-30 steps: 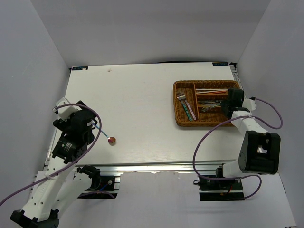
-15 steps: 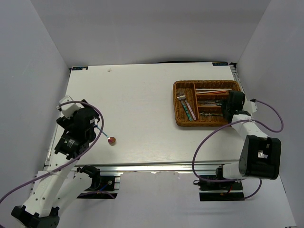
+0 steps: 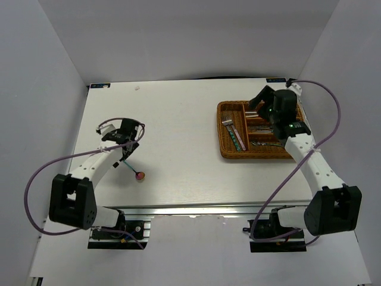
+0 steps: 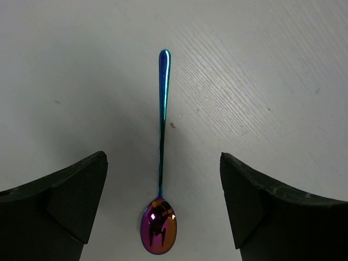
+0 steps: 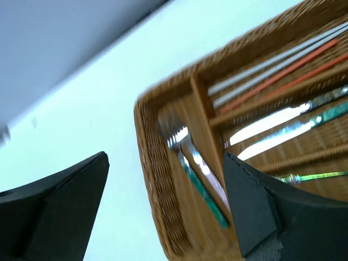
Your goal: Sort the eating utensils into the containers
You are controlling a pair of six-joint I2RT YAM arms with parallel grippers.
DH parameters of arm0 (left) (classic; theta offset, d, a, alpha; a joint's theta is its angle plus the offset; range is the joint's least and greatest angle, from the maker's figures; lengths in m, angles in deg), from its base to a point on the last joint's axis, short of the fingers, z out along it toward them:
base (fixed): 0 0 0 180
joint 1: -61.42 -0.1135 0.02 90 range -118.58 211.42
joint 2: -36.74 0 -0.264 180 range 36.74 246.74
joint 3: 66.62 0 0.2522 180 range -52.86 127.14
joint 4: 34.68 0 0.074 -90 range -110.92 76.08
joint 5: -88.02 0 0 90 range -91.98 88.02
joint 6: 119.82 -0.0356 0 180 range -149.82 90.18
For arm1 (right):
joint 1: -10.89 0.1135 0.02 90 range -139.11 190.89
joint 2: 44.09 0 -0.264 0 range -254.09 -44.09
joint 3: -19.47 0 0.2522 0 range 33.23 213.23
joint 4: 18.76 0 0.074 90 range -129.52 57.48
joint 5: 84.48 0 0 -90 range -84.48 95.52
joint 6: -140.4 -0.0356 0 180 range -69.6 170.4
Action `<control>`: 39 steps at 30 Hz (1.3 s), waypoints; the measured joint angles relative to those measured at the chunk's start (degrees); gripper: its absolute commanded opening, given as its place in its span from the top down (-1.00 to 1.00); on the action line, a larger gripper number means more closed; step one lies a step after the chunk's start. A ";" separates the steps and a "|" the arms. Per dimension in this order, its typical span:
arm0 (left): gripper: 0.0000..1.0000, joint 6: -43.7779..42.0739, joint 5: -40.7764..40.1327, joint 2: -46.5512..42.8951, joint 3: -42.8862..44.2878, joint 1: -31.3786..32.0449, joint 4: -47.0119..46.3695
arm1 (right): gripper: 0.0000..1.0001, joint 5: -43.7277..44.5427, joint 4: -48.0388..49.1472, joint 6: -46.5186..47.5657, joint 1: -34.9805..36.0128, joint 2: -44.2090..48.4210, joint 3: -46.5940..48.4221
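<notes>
One spoon [image 3: 135,169] with a red-purple bowl [image 4: 159,234] and a thin blue handle lies on the white table at the left. My left gripper [image 3: 127,149] hovers just above it, open, with the spoon [image 4: 162,136] lying lengthwise between the fingers [image 4: 76,206] and untouched. The brown wicker tray [image 3: 221,128] stands at the right. It holds two forks, one green-handled, in its front-to-back left section, and red and white chopsticks [image 3: 265,114] and more cutlery in the slots. My right gripper [image 3: 259,102] hangs open and empty above the tray's back part; its view shows the tray wall [image 5: 149,163], fork [image 5: 179,138] and chopsticks [image 5: 283,70].
The tray sits near the table's right edge [image 3: 296,98]. White walls enclose the table on three sides. Purple cables [image 3: 333,119] loop from both arms. A small mark [image 3: 137,88] lies at the back left of the table.
The left arm has swung forward from the table's left edge to hang over the spoon. The right gripper has opened, lifted from the tray's right side and moved toward its back.
</notes>
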 measured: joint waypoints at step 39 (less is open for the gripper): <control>0.95 7.67 16.46 7.08 -10.14 -3.15 -10.12 | -0.79 -18.34 -2.95 11.91 1.81 5.25 -12.41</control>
